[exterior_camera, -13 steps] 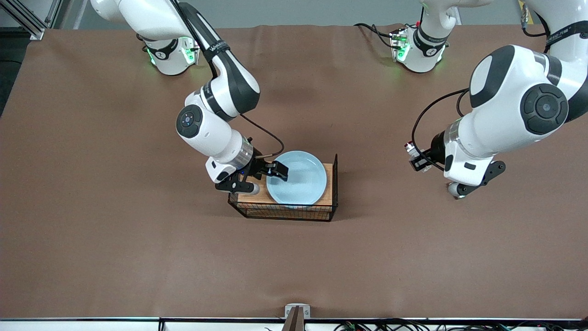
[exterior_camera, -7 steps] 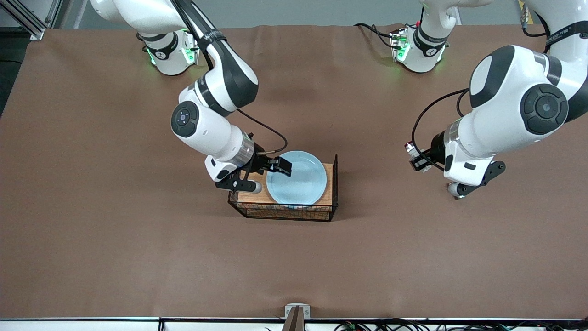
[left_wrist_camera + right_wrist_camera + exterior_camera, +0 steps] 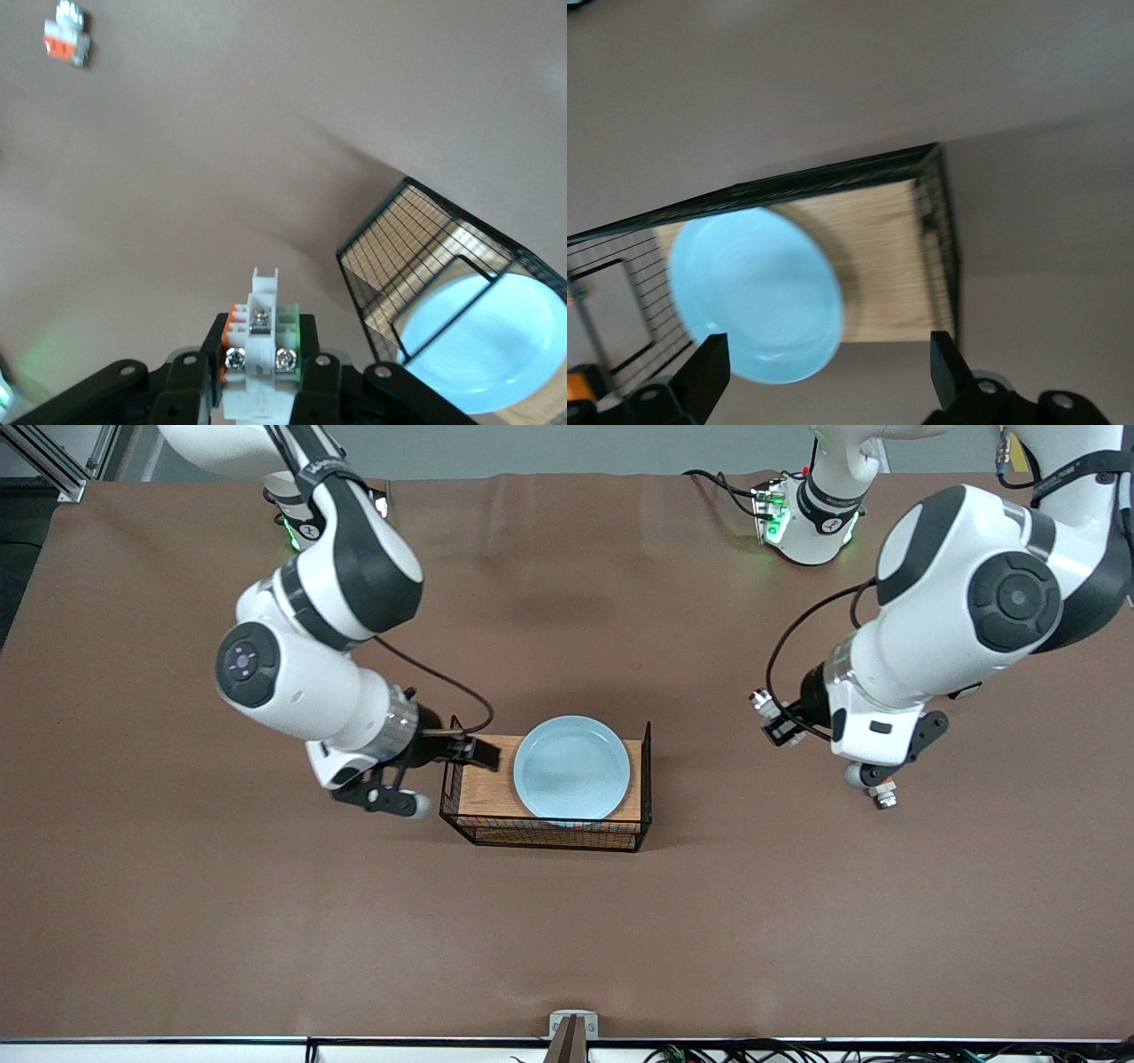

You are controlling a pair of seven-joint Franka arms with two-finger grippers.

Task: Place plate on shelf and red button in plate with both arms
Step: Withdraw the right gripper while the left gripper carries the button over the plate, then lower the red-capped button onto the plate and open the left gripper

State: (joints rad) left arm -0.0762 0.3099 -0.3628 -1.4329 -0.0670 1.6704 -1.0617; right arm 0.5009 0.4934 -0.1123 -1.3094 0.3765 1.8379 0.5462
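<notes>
The pale blue plate (image 3: 573,767) lies flat on the wooden board (image 3: 483,788) inside a black wire rack (image 3: 549,834). The right wrist view shows the plate (image 3: 753,297) ahead of my right gripper (image 3: 826,367). That right gripper (image 3: 474,755) is open and empty, over the rack's end toward the right arm's end of the table, clear of the plate. My left gripper (image 3: 778,724) is shut on the red button (image 3: 760,700) and hangs over bare table toward the left arm's end. In the left wrist view the red button (image 3: 263,341) is a white part with screws between the fingers of the left gripper (image 3: 263,376).
A small white piece with an orange-red block (image 3: 67,35) lies on the brown table cloth (image 3: 266,921), apart from the rack (image 3: 425,257). The rack has an upright wire end wall (image 3: 649,766) toward the left arm's end.
My right gripper has drawn back from the plate's rim toward the right arm's end of the table; the plate stays on the board. The left arm has shifted slightly toward the rack with the button.
</notes>
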